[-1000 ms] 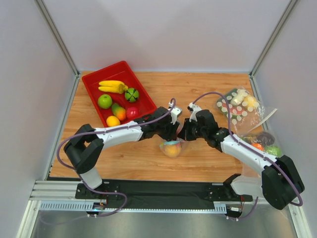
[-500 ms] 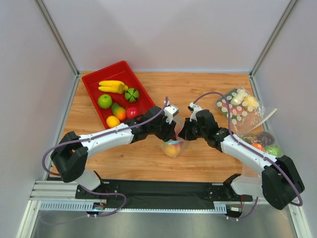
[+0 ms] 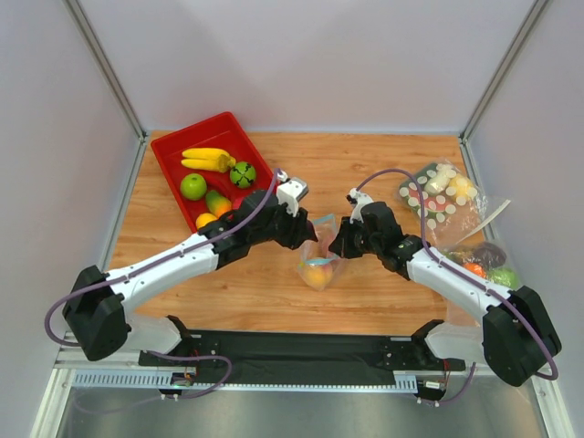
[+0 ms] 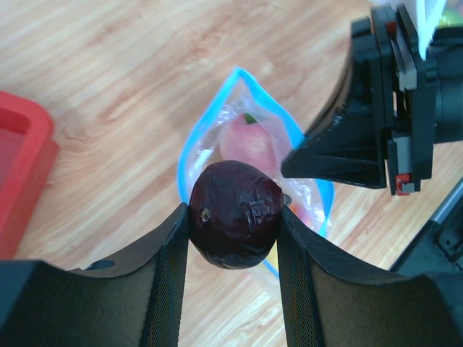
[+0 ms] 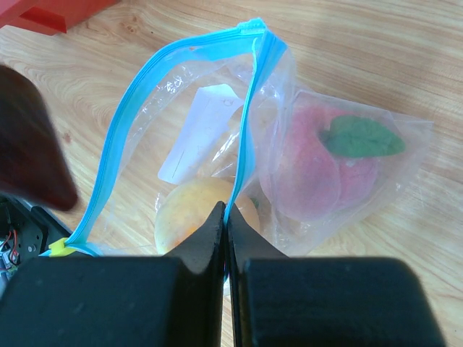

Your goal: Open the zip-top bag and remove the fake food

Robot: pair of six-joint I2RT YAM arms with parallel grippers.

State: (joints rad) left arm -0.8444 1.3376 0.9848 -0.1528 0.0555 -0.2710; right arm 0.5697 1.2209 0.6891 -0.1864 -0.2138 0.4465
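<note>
The zip-top bag (image 3: 318, 263) lies mid-table with its blue zip strip (image 5: 246, 116) open. My right gripper (image 5: 227, 217) is shut on one side of that strip and holds the mouth up. Inside the bag are a yellow-orange fruit (image 5: 195, 213) and a pink-red peach (image 5: 318, 173). My left gripper (image 4: 235, 228) is shut on the dark purple fruit (image 4: 235, 215) and holds it above the bag's mouth (image 4: 239, 123). In the top view the left gripper (image 3: 301, 228) sits just left of the bag and the right gripper (image 3: 339, 243) just right of it.
A red tray (image 3: 172, 169) at the back left holds yellow bananas (image 3: 206, 159), a green apple (image 3: 192, 186) and other fruits. A bigger crinkly bag with white discs (image 3: 438, 196) and more fake food (image 3: 488, 260) lie at the right edge.
My left gripper has pulled back left and up from the bag's mouth with the purple fruit in it. The left arm has stretched out. The right gripper stays on the strip.
</note>
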